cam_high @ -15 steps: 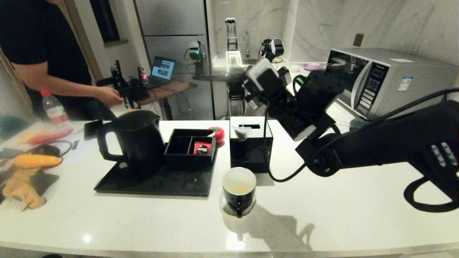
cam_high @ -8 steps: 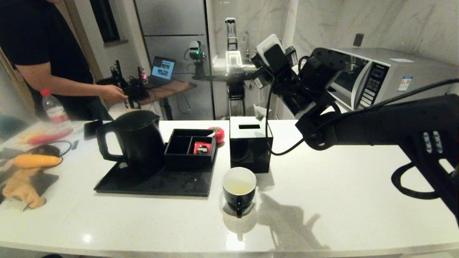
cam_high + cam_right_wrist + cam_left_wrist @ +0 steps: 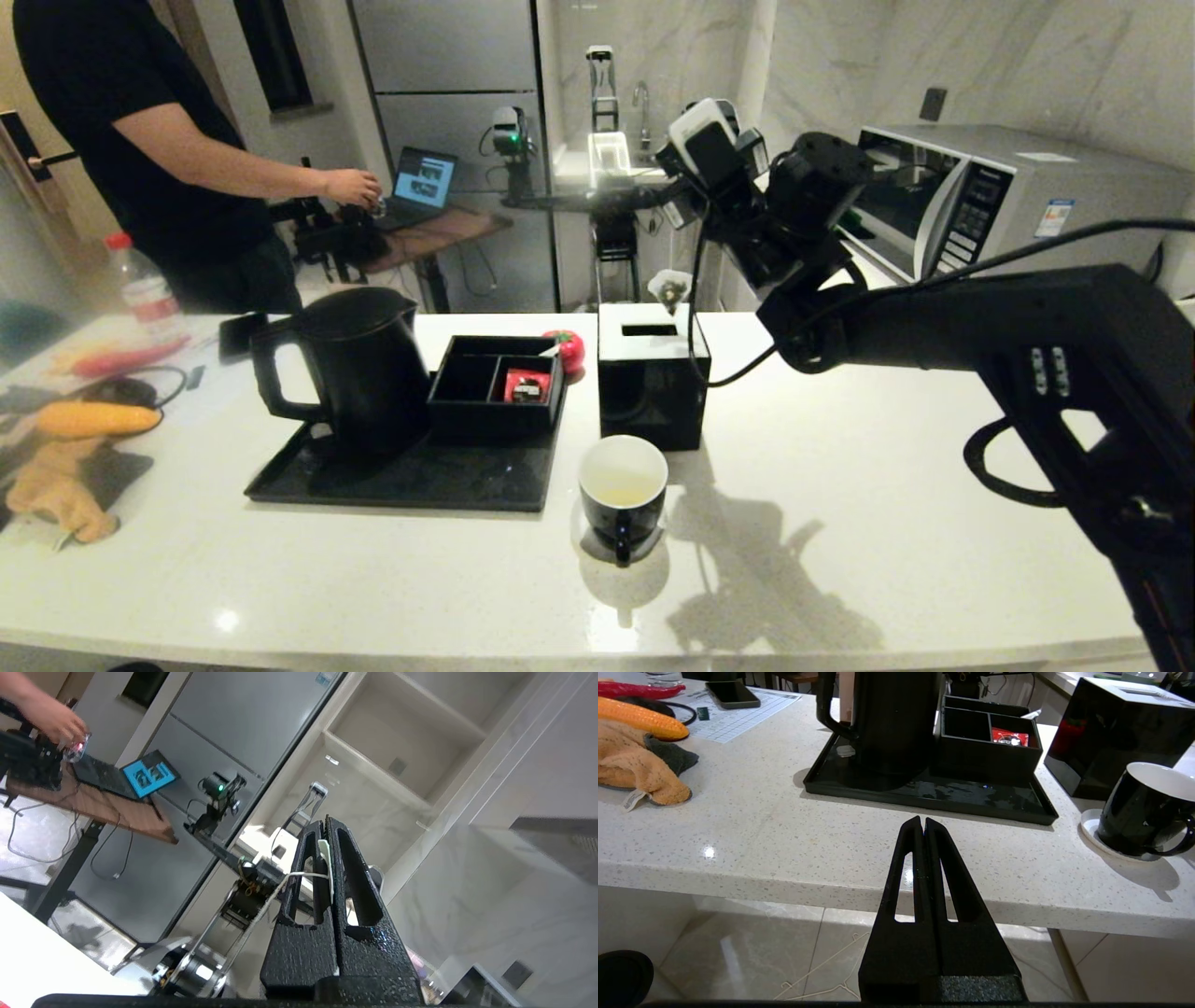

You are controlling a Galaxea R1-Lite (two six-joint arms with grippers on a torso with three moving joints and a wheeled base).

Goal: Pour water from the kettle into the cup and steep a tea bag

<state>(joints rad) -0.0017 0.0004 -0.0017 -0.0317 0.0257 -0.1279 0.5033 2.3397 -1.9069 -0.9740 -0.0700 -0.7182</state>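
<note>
The right gripper (image 3: 325,826) is raised high behind the black box (image 3: 652,378), well above the counter (image 3: 840,523), with its fingers pinched on the white tag (image 3: 325,856) at the end of the tea bag's string (image 3: 275,893). The tea bag (image 3: 670,290) hangs below it in the head view, just above the box's back edge and not over the cup (image 3: 623,495).

The cup stands on a small white coaster (image 3: 1087,828) in front of the box, handle toward the robot, with a shallow pool of pale yellowish water (image 3: 621,487) at its bottom. The kettle (image 3: 350,369) sits upright at the left end of the black tray (image 3: 401,476), handle pointing left. Beside it on the tray is a divided box (image 3: 495,385) holding a red packet (image 3: 527,385) in its right compartment (the other compartment looks dark and bare).

The left gripper (image 3: 923,823) is parked low, off the near edge of the counter, its fingers pressed together on nothing.

A microwave (image 3: 990,210) stands at the far right. At the left a person (image 3: 140,140) reaches toward a laptop (image 3: 420,182).
</note>
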